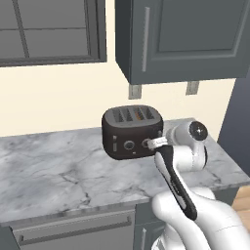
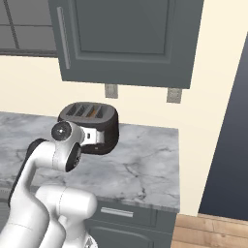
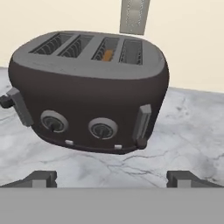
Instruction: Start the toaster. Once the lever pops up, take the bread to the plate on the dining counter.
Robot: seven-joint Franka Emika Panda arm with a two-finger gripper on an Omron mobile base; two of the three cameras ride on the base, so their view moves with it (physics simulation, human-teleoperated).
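Window: hung dark-framed on the cream wall at upper left in the left base view
Counter: grey-white veined marble, backed against the wall, over grey cabinets
Toaster: sat dark and glossy on the counter near the wall, below a grey wall cabinet; front faced the hand camera
Slots: four across the grey top, three looked empty, wire racks visible inside
Bread: showed as a small orange-tan edge deep in the third slot from the left in the hand view, sunk below the rim
Left lever: sat high on its slider track at the left front corner
Knobs: two round ones side by side low on the front
Right lever: sat at the bottom of its track at the right front corner
Gripper: jaws spread wide, nothing held, both fingertips low before the toaster front and apart from it
Outlet: pale plate on the wall just behind the toaster
Arm: reached from lower right in the left base view, hand just beside the toaster's right front
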